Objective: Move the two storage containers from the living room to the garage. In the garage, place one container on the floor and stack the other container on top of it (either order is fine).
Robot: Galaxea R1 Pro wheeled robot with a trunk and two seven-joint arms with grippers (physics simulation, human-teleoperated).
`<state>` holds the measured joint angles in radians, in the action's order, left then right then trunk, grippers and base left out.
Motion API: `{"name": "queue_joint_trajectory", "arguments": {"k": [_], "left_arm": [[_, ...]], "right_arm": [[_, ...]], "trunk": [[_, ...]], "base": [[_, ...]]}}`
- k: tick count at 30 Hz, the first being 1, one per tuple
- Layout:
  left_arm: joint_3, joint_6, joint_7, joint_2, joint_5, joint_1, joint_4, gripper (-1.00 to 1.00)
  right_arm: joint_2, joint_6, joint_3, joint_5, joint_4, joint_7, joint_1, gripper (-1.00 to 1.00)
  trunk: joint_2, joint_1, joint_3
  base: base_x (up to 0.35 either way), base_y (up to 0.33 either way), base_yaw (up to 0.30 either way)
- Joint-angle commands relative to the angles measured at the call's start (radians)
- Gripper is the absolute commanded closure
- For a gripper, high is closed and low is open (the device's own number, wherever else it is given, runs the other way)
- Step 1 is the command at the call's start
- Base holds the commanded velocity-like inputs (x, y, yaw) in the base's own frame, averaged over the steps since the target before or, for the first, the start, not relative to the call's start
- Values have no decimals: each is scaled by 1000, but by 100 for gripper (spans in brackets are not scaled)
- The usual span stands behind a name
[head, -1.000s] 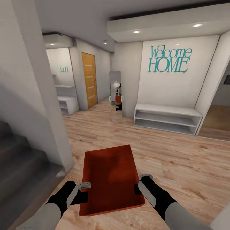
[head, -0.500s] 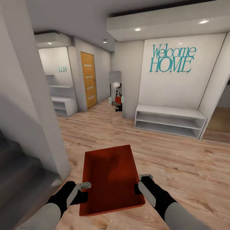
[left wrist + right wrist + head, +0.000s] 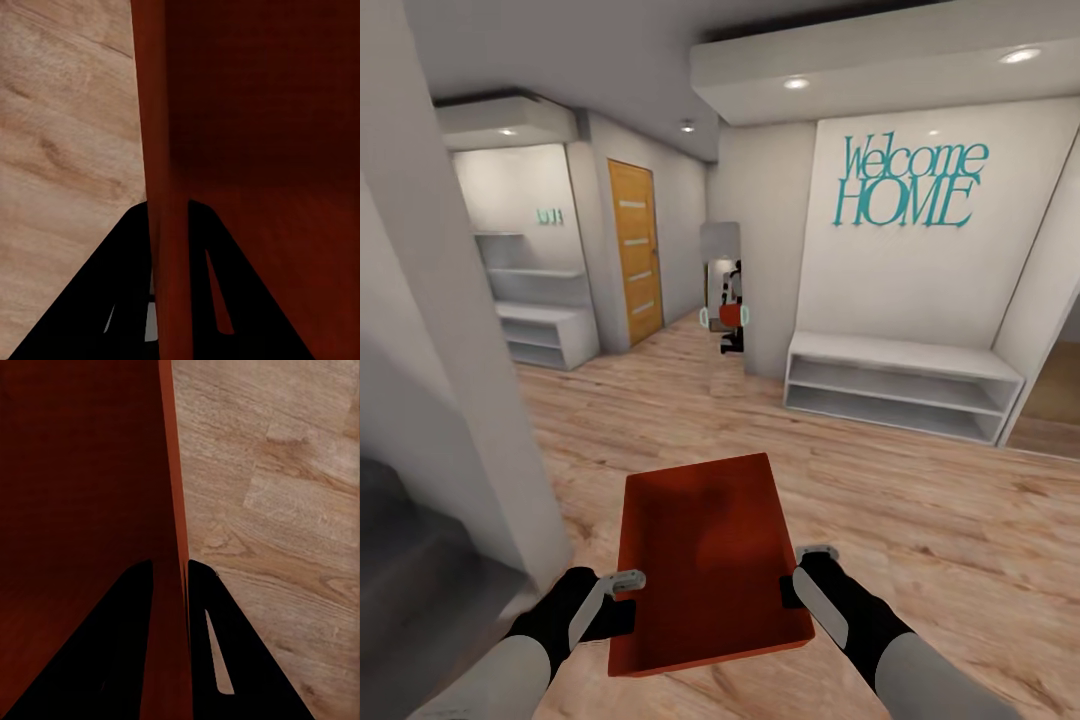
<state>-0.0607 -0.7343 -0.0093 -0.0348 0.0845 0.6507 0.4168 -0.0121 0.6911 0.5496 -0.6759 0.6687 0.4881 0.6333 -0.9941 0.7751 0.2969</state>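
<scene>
- Storage container (image 3: 705, 560): orange-red plastic, matt, with a fine ribbed grain on its bottom.
- Wood plank flooring (image 3: 920, 500): light, grainy, knots showing, faint satin sheen.
- Left gripper (image 3: 622, 581) and right gripper (image 3: 812, 553): matt black bodies, black smooth fingers.
- Door (image 3: 636, 250): warm orange wood, smooth.
- Bench shelf (image 3: 900, 385): plain white, matt.
- Walls (image 3: 900, 280): flat, matt off-white.

Teal "Welcome HOME" lettering (image 3: 905, 184) above a white bench shelf (image 3: 900, 385); orange door (image 3: 637, 250).
</scene>
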Motion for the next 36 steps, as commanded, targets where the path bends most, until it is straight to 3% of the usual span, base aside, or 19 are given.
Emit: {"name": "queue_joint_trajectory", "arguments": {"k": [1, 36], "left_arm": [[-7, -5, 3, -4, 15, 1, 2, 100], [-7, -5, 3, -4, 15, 1, 2, 100]], "right_arm": [[0, 3, 12, -19, 0, 9, 0, 100], [0, 3, 12, -19, 0, 9, 0, 100]], "trunk": [[-1, 1, 1], [-1, 1, 1]], "base": [[335, 0, 0], [335, 0, 0]]}}
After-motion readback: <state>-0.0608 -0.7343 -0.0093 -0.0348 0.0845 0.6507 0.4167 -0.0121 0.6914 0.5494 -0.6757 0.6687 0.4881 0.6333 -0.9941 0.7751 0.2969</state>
